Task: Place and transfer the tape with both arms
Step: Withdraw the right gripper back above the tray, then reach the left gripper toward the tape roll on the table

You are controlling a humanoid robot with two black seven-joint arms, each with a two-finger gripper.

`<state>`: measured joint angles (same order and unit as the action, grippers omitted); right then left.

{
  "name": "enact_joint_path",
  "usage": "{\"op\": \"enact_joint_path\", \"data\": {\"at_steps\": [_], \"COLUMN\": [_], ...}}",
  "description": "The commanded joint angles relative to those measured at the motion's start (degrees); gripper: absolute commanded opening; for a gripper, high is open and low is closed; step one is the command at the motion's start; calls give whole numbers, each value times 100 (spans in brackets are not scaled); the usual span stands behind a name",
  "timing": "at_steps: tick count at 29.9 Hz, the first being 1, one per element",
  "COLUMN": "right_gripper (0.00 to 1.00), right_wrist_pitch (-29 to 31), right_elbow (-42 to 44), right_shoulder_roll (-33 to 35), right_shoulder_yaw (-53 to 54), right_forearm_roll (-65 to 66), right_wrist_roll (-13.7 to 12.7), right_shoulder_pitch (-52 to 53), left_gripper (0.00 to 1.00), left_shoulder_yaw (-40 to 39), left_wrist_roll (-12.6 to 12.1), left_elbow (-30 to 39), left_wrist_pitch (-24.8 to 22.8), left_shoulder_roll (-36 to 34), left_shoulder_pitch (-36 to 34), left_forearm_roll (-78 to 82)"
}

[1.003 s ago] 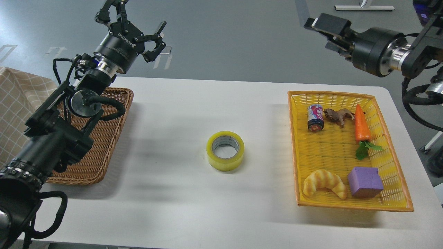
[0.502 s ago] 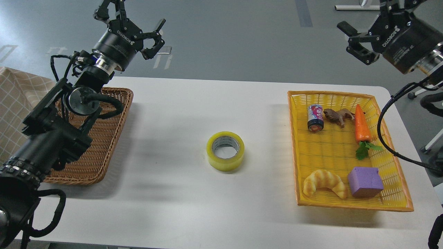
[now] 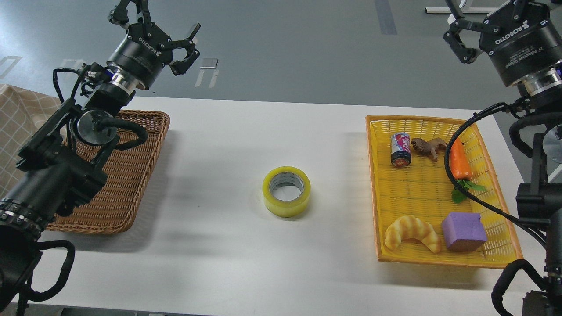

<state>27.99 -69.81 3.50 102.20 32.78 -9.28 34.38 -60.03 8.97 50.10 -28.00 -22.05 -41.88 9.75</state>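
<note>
The tape (image 3: 286,191), a yellow translucent roll with a grey-white core, lies flat in the middle of the white table (image 3: 246,131). Neither gripper touches it. My left gripper (image 3: 153,27) is high at the upper left, beyond the table's far edge, with its fingers spread open and empty. My right gripper (image 3: 485,19) is high at the upper right, above the far corner of the yellow basket. Its fingers are spread and empty, and their tips are partly cut off by the top edge. Both grippers are far from the tape.
An empty brown wicker basket (image 3: 140,175) sits at the table's left under my left arm. A yellow basket (image 3: 372,184) at the right holds a can (image 3: 400,149), a toy animal (image 3: 428,146), a carrot (image 3: 459,159), a croissant (image 3: 412,232) and a purple block (image 3: 463,230). My right arm's cable (image 3: 452,149) hangs over it.
My right arm has swung right and pulled back, its gripper turning from sideways to pointing up and away. My left gripper has moved slightly left and up. The tape has not moved.
</note>
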Motion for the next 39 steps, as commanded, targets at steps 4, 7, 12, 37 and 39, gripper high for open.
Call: {"op": "enact_joint_path", "data": {"at_steps": [4,7,12,37,39], "right_gripper": [100,100,100,100,100], "right_wrist_pitch": [1,1,1,1,1], "right_elbow": [1028,1434,1567,1558,1531], "right_shoulder_roll": [-350,-350,-350,-183,-226], "right_shoulder_yaw": [19,19,10,-1493,-1492], "right_forearm_roll": [-9,-9,-9,-1020,-1020], "right_wrist_roll": [532,533,542,392,392], "right_shoulder_pitch": [103,227,280,359,297], "left_gripper": [98,98,98,98,98], "left_shoulder_yaw": [0,0,0,140,228], "left_wrist_roll": [26,34,34,-27,-36], "left_elbow": [0,0,0,9,9], "left_wrist_pitch": [0,0,0,0,0], "left_shoulder_roll": [43,60,87,148,157], "left_shoulder_pitch": [13,22,31,207,215], "left_forearm_roll": [0,0,0,0,0]}}
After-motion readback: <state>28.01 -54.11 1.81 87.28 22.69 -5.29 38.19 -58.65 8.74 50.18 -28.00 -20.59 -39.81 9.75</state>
